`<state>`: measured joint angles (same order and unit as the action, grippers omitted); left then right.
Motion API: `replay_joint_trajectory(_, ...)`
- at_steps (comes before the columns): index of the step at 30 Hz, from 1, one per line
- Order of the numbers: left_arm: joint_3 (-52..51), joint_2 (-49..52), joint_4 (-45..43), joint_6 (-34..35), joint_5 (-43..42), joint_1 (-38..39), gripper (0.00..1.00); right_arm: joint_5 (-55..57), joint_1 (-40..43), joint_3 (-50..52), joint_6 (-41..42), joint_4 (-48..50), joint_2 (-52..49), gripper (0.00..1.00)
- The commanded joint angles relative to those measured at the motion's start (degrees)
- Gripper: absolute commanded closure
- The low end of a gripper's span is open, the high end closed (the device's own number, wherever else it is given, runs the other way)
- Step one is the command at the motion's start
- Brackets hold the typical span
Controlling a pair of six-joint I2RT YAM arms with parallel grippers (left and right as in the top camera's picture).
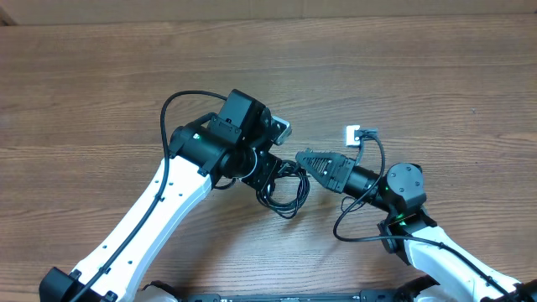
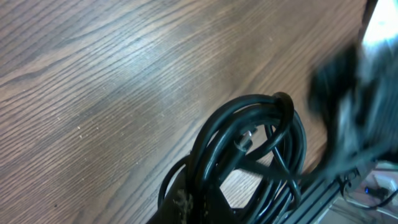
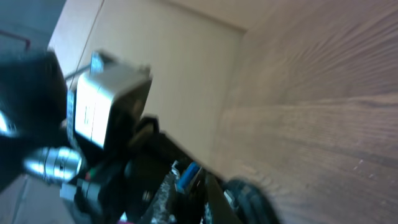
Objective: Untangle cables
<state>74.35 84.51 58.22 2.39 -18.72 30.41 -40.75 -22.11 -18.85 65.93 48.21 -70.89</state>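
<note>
The thin black coiled cables (image 1: 289,197) are held up above the brown wood-grain tabletop, bunched just toward 5 o'clock of its middle. The left gripper (image 1: 267,174), at the coil's 10 o'clock, has its fingers clamped on the strands. The right gripper (image 1: 302,158), at the coil's 1 o'clock, has its fingers together against the coil; whether they pinch a strand cannot be told.

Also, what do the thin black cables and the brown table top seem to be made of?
The thin black cables look like rubber or soft plastic sheathing: smooth, slightly glossy, with highlights along the bent loops. The brown table top looks like wood or wood-print laminate: grain lines run across it, with a dull sheen; I cannot tell which.
</note>
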Motion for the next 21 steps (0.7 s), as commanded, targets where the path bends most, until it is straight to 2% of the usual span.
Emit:
replay_joint_trajectory(1, 0.22, 1.57, -1.53, 4.48, -0.76, 0.35, 0.96, -2.03, -3.10, -0.68, -2.73, -1.49, 0.09, 0.96)
replay_joint_trajectory(4, 0.09, 2.71, -1.51, 1.53, -5.35, 0.68, 0.96, 3.89, -3.74, -0.68, -3.45, -7.98, 0.09, 0.96)
replay_joint_trajectory(7, 0.07, 2.91, -1.60, -3.72, -13.94, 0.90, 0.96, 11.13, -3.76, -0.68, -3.45, -15.43, 0.09, 0.96)
replay_joint_trajectory(9, 0.07, 2.89, -2.40, -3.85, -17.27, 0.87, 0.96, 13.75, -3.76, -0.68, -3.43, -18.45, 0.09, 0.96)
replay_joint_trajectory(16, 0.07, 2.91, -9.33, 6.38, -17.73, -1.05, 0.96, 12.72, -5.31, -0.68, -3.41, -19.41, 0.09, 0.96)
replay_joint_trajectory(21, 0.04, 2.97, -12.13, 8.41, -17.05, -0.63, 0.96, 15.23, -8.13, -0.68, -3.41, -19.47, 0.09, 0.96)
